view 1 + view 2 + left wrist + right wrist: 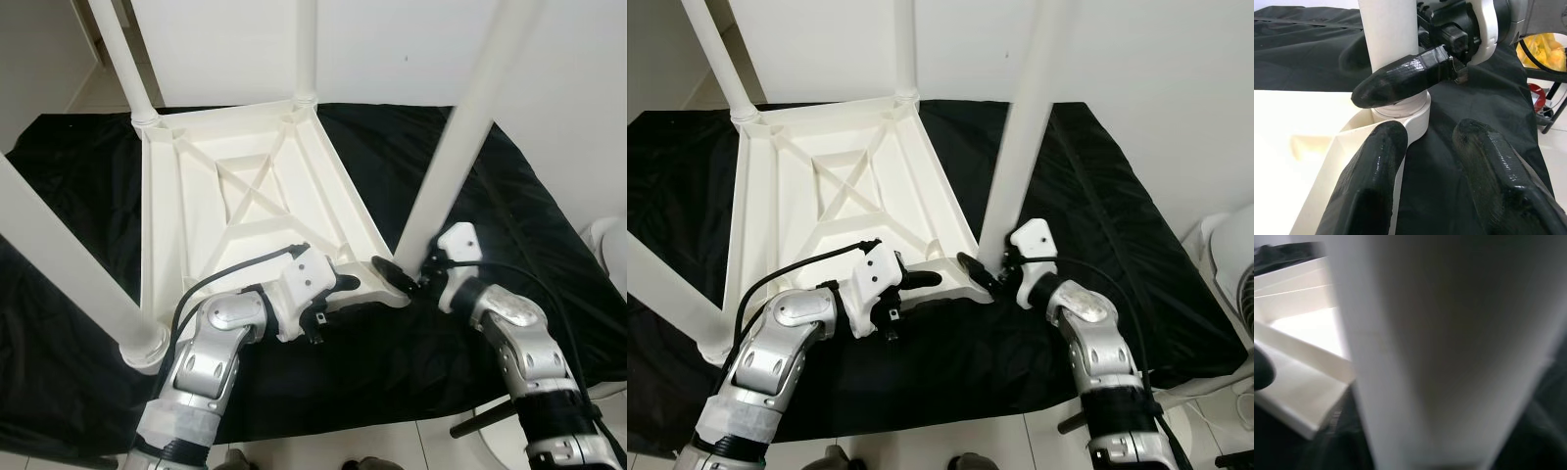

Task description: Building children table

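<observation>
White plastic children's table (245, 196): upside down on black cloth (88, 157), legs upward. Right gripper (404, 276): clasping near-right leg (456, 147) at its base. Left gripper (1425, 161): fingers apart, just short of that corner's socket.

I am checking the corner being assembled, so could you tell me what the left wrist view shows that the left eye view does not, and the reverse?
Left wrist view: up close, the leg's base seated in its round white corner socket, with one finger of the right gripper against it, and something yellow beyond the cloth.

Left eye view: the whole upturned table top with four legs standing in its corners, both silver arms, and the left gripper at the near right corner.

Both: the black cloth, the near right leg and the right gripper at its base.
</observation>
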